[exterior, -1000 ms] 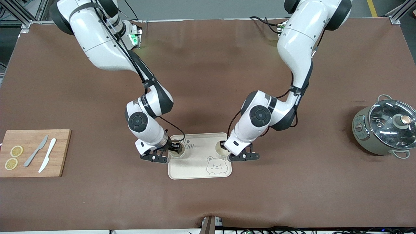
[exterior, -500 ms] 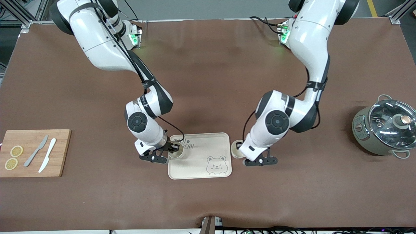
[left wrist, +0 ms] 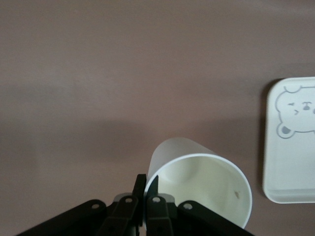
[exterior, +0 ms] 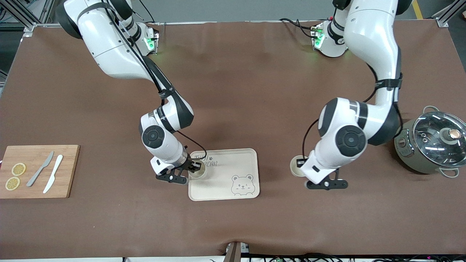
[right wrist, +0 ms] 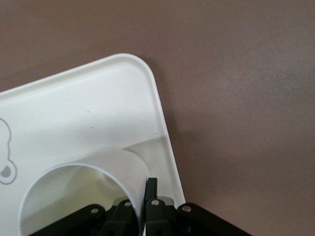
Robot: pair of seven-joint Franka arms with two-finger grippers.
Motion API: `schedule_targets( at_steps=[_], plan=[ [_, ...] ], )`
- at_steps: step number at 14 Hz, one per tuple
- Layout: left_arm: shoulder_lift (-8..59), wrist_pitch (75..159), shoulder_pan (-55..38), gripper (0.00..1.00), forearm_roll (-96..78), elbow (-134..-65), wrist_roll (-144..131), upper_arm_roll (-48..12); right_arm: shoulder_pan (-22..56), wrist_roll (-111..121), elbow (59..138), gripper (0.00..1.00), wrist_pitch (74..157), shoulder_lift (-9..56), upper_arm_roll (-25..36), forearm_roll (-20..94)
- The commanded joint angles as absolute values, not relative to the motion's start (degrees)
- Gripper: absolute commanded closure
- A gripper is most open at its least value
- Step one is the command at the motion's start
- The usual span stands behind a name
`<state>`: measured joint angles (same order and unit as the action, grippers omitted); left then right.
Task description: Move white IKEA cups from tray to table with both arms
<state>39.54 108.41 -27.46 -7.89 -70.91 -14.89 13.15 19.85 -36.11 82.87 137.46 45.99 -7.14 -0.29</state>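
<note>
Brown cloth covers the whole table [exterior: 233, 225], and I'm working at its middle with both arms out. My left end effector [exterior: 305, 168] is clamped on the rim of one white cup [exterior: 297, 167], one finger inside and one outside, as the left wrist view shows [left wrist: 197, 182]. That cup sits over bare cloth, between the bear tray [exterior: 233, 162] and the grey pot [exterior: 429, 142] with its glass lid, well apart from the tray's edge. I can't tell whether its base touches the table.

My right end effector [exterior: 193, 168] is clamped on the other white cup [exterior: 198, 173] the same way, fingers pinched across the rim [right wrist: 78, 196]. This cup is over the tray's corner toward the right arm's end of the table, close against the tray's raised rim [right wrist: 165, 132]. The printed bear face [exterior: 242, 183] lies nearer the front camera, toward the tray's other end.

At the right arm's end of the table rests a wooden board [exterior: 69, 171] carrying two lemon slices [exterior: 18, 169], a grey knife [exterior: 40, 174] and a white knife [exterior: 53, 178].
</note>
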Motion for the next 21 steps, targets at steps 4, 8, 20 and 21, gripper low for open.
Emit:
schedule_targets(
  at_steps=[4,8,20,21],
  plan=[
    [38.8,107.5,-20.0,1.0,-8.3,-72.2,-7.0,13.3,13.5,-28.4,69.7,1.0,113.1,44.2,-7.7,-0.7],
    [40.6,107.5,-16.0,1.0,-8.3,-72.6,-2.7,13.3,3.8,-8.6,69.2,1.0,107.9,41.7,-8.1,0.2],
    [47.6,110.3,-13.2,1.0,-9.1,-72.9,-1.4,13.0,-9.1,20.8,72.0,1.0,115.8,44.6,-7.5,0.1],
    [47.9,110.3,-13.2,1.0,-9.1,-72.9,-1.4,12.9,-9.4,21.3,72.9,1.0,117.9,45.4,-7.5,0.1]
  ],
)
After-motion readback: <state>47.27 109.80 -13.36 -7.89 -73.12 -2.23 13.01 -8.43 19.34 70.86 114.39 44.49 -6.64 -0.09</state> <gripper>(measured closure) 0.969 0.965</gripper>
